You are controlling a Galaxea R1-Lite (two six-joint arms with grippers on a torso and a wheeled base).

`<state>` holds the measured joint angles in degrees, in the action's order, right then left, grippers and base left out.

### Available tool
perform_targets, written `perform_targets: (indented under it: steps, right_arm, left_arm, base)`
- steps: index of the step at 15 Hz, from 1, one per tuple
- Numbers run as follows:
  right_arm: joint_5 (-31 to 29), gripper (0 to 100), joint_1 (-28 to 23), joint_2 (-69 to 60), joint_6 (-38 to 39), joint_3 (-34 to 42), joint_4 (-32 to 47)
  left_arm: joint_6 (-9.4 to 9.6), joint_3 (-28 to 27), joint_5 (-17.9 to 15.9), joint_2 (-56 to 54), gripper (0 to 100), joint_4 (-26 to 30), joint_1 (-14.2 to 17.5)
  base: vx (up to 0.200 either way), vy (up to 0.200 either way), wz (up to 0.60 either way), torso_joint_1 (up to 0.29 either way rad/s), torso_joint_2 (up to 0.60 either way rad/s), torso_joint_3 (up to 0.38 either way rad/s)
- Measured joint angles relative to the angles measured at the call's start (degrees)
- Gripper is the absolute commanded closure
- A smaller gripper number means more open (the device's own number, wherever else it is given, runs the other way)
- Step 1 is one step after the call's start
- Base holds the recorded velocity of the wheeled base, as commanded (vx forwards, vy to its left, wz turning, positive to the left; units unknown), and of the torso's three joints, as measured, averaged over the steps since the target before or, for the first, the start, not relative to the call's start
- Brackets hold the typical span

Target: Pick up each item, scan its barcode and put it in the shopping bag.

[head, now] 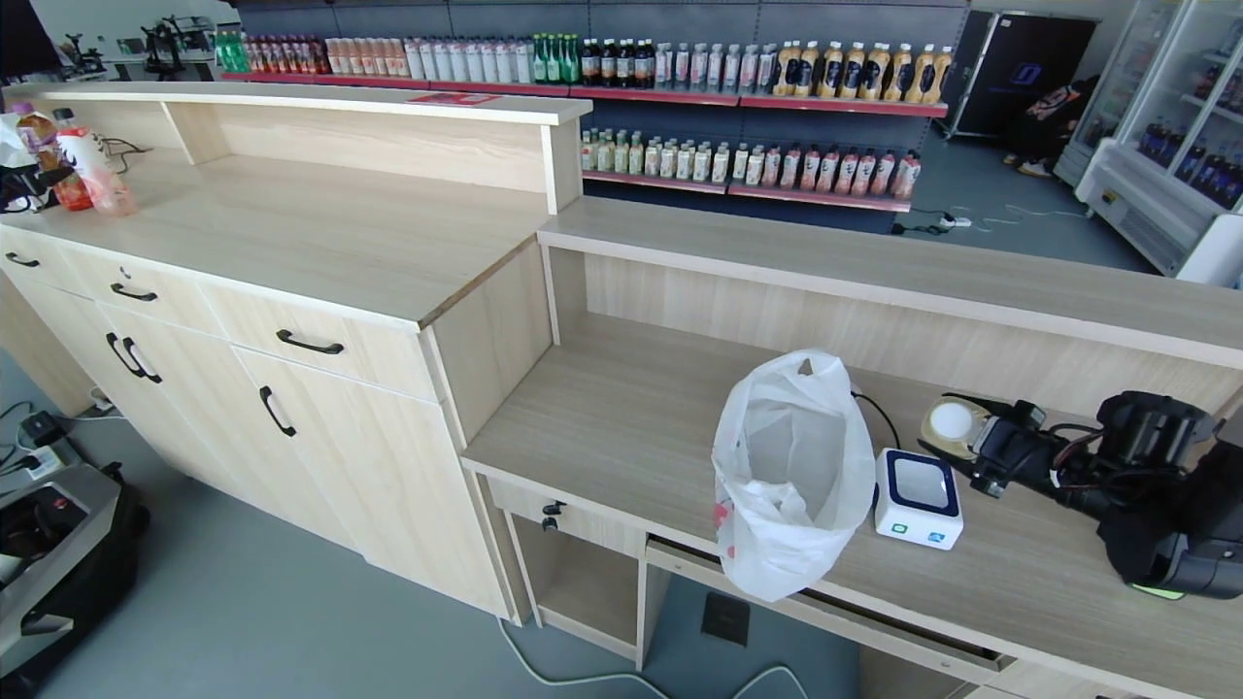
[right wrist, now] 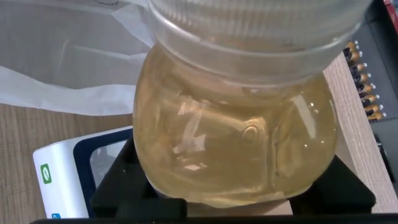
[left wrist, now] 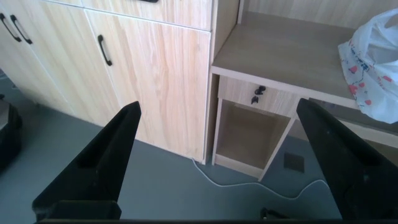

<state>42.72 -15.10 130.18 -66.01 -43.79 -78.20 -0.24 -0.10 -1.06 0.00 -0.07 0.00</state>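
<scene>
A bottle of pale yellow drink (right wrist: 236,137) with a white cap (head: 951,423) is held just above the lower counter, with my right gripper (head: 976,445) (right wrist: 236,202) shut on it. The bottle hangs right beside the white and blue barcode scanner (head: 919,497) (right wrist: 65,180). A white plastic shopping bag (head: 791,476) (right wrist: 68,56) stands open on the counter, touching the scanner's left side. My left gripper (left wrist: 217,109) is open with nothing between its fingers, above the grey floor in front of the cabinet doors. The bag's edge (left wrist: 373,62) is off to one side of it.
More bottles (head: 73,160) stand at the far left of the upper counter (head: 320,243). A raised back ledge (head: 874,262) runs behind the lower counter. A black cable (head: 879,413) leads from behind the bag. Shelves of drinks (head: 738,160) line the aisle beyond.
</scene>
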Motion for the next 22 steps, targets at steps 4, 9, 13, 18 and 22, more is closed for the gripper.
perform_targets:
  steps: [4,9,13,18,22]
  right_arm:
    - [1.21,100,0.63,1.71,-0.02,-1.77,-0.84]
    - [1.13,100,1.28,3.41,-0.3,-2.93,-1.04]
    - [0.99,100,2.16,4.83,-0.63,-5.6,-1.34]
    - [0.85,100,2.57,6.31,-1.76,-6.24,-1.15]
    - [0.83,100,2.9,7.47,-1.8,-7.23,-1.17]
  left_arm:
    - [0.02,0.0,0.0,0.0,0,0.0,0.0]
    - [0.02,0.0,0.0,0.0,0,0.0,0.0]
    - [0.0,0.0,0.0,0.0,0,0.0,0.0]
    - [0.0,0.0,0.0,0.0,0,0.0,0.0]
    - [0.0,0.0,0.02,0.0,0,0.0,0.0]
  base:
    - [0.0,0.0,0.0,0.0,0.0,0.0]
    - [0.0,0.0,0.0,0.0,0.0,0.0]
    - [0.0,0.0,0.0,0.0,0.0,0.0]
    - [0.0,0.0,0.0,0.0,0.0,0.0]
    - [0.0,0.0,0.0,0.0,0.0,0.0]
